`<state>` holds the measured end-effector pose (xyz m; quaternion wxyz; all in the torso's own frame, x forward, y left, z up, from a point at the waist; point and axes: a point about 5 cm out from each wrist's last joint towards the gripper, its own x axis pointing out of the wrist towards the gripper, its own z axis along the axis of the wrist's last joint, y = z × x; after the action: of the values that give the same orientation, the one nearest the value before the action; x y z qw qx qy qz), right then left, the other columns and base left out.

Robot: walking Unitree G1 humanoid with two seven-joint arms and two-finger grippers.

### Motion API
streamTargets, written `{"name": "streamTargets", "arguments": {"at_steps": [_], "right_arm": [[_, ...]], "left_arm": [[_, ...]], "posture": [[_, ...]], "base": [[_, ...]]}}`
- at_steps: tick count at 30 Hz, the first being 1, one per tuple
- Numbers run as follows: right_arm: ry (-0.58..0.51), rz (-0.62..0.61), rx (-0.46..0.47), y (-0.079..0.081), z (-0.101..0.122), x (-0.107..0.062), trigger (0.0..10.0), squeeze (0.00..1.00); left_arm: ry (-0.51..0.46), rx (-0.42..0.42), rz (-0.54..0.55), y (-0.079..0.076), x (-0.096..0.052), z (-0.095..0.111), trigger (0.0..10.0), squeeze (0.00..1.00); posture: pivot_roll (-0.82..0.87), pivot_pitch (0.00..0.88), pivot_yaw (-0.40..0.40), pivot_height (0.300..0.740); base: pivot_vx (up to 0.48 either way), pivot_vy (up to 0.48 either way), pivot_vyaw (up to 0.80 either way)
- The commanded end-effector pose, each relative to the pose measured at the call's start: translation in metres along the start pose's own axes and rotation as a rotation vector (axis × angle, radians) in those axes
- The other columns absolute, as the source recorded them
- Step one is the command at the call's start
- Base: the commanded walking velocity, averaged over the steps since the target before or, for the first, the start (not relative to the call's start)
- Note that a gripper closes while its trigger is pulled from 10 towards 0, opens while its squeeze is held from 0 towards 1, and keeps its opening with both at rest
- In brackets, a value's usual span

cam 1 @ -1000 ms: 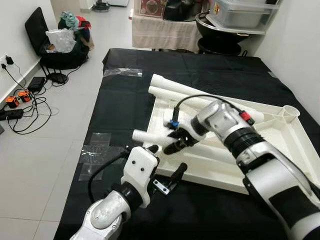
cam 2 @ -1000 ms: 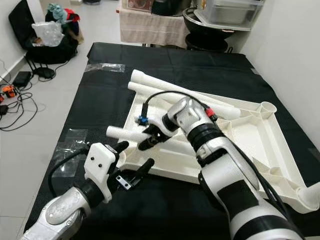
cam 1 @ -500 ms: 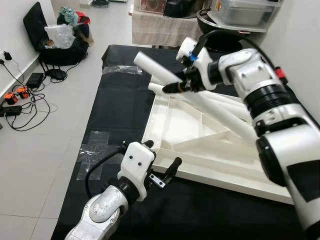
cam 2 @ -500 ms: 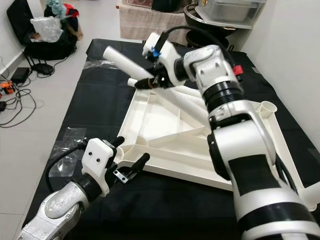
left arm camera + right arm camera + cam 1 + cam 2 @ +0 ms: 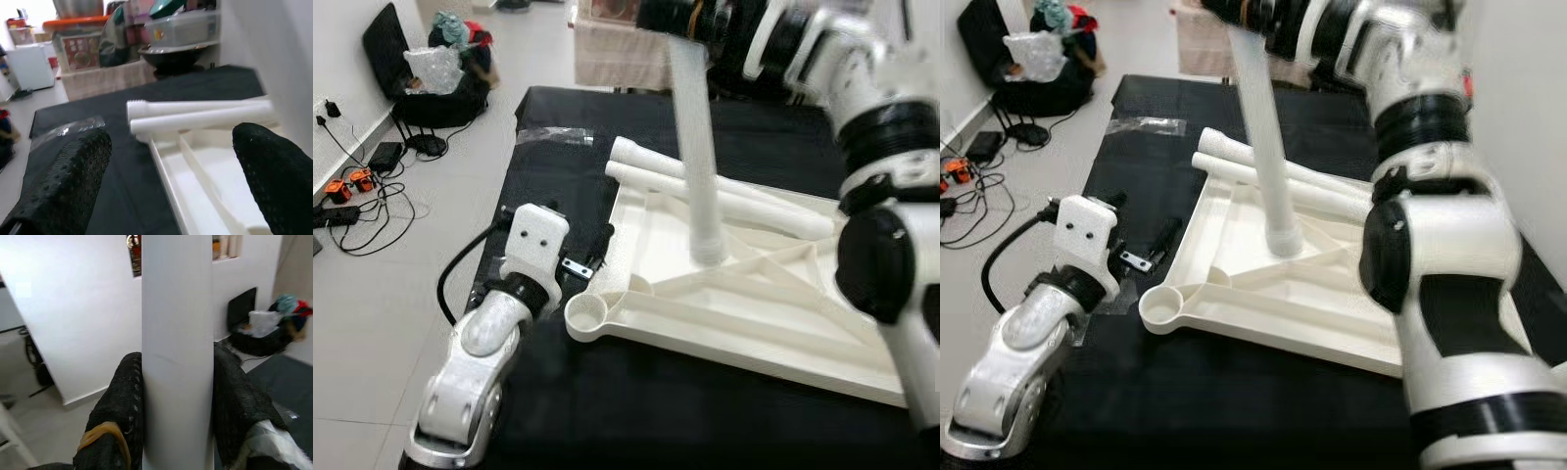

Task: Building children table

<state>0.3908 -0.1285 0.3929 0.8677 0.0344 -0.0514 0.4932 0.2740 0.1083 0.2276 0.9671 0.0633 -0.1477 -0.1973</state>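
- I am looking down at a black cloth-covered work surface [image 5: 558, 186]; everything for the build except one leg is lying on it.
- The white plastic tabletop [image 5: 744, 304] is lying upside down on the cloth, ribs facing up, with a round leg socket [image 5: 586, 315] at the corner nearest the left arm.
- The right arm [image 5: 1430, 176] is reaching up and across the tabletop; it is blurring in both eye views.
- The right gripper [image 5: 178, 396] is pinching a white table leg [image 5: 695, 147] between its two black fingers [image 5: 122, 411], one pad on each side of the tube, as the right wrist view is showing.
- That leg is standing nearly upright, slightly tilted, with its lower end hanging above the tabletop's ribbed underside near the middle, not at the corner socket.
- Two more white legs [image 5: 705, 191] are lying side by side across the far edge of the tabletop, their ends poking out over the cloth on the left.
- The left arm [image 5: 484, 333] is sitting low at the near-left edge of the surface, just beside the tabletop's left rim.
- The left gripper [image 5: 171, 181] is standing wide apart with nothing between its fingers [image 5: 73, 171]; through the gap I am seeing the two lying legs and the tabletop rim.
- A crumpled clear plastic wrapper [image 5: 553, 137] is lying on the cloth near the far-left corner.
- Cables and orange plugs [image 5: 347, 191] are lying on the tiled floor to the left.
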Motion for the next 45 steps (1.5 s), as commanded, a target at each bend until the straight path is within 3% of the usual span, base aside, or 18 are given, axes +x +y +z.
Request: {"name": "streamTargets", "arguments": {"at_steps": [1, 2, 4, 8, 9, 10, 11, 20, 24, 37, 45], "right_arm": [[-0.022, 0.064, 0.028, 0.008, -0.002, 0.005, 0.0, 0.00], [-0.022, 0.064, 0.028, 0.008, -0.002, 0.005, 0.0, 0.00], [-0.029, 0.129, 0.081, 0.018, -0.013, 0.013, 0.0, 0.00], [-0.035, 0.149, 0.097, 0.021, -0.016, 0.015, 0.0, 0.00], [-0.041, 0.161, 0.109, 0.024, -0.018, 0.017, 0.0, 0.00], [-0.041, 0.161, 0.109, 0.024, -0.018, 0.017, 0.0, 0.00], [-0.049, 0.168, 0.125, 0.026, -0.020, 0.018, 0.0, 0.00], [-0.119, 0.185, 0.160, 0.032, -0.019, 0.020, 0.0, 0.00], [-0.212, 0.235, 0.220, 0.042, -0.005, 0.021, 0.0, 0.00], [-0.267, 0.314, 0.237, 0.058, -0.002, 0.017, 0.0, 0.00], [-0.291, 0.305, 0.262, 0.068, -0.010, 0.021, 0.0, 0.00]], "left_arm": [[-0.021, -0.059, -0.057, 0.001, 0.012, 0.002, 10.0, 1.00], [-0.021, -0.059, -0.057, 0.001, 0.012, 0.002, 10.0, 1.00], [-0.017, -0.103, -0.143, -0.001, 0.028, 0.003, 10.0, 1.00], [-0.007, -0.124, -0.188, -0.003, 0.032, 0.003, 10.0, 1.00], [-0.002, -0.170, -0.227, -0.006, 0.033, 0.004, 10.0, 0.56], [-0.002, -0.170, -0.227, -0.006, 0.033, 0.004, 10.0, 0.56], [-0.001, -0.211, -0.264, -0.010, 0.033, 0.005, 10.0, 0.00], [0.010, -0.239, -0.280, -0.016, 0.032, -0.001, 10.0, 0.00], [-0.019, -0.250, -0.250, -0.011, 0.040, 0.001, 10.0, 0.00], [-0.028, -0.289, -0.236, -0.010, 0.045, 0.003, 10.0, 0.00], [-0.056, -0.329, -0.286, -0.020, 0.050, 0.010, 10.0, 0.00]], "posture": [[0.05, 0.054, -0.099, 0.740], [0.05, 0.054, -0.099, 0.740], [0.05, 0.055, -0.096, 0.740], [0.05, 0.056, -0.092, 0.740], [0.05, 0.052, -0.088, 0.740], [0.05, 0.052, -0.088, 0.740], [0.05, 0.048, -0.083, 0.740], [0.05, 0.045, -0.083, 0.740], [0.05, 0.039, -0.087, 0.740], [0.04, 0.042, -0.081, 0.740], [0.04, 0.047, -0.078, 0.740]], "base": [[0.000, 0.000, 0.00], [0.000, 0.000, 0.00], [0.000, 0.000, 0.00], [0.000, 0.000, 0.00], [0.000, 0.000, 0.00], [0.000, 0.000, 0.00], [0.000, 0.000, 0.00], [0.000, 0.000, 0.00], [0.000, 0.000, 0.00], [0.000, 0.000, 0.00], [0.000, 0.000, 0.00]]}}
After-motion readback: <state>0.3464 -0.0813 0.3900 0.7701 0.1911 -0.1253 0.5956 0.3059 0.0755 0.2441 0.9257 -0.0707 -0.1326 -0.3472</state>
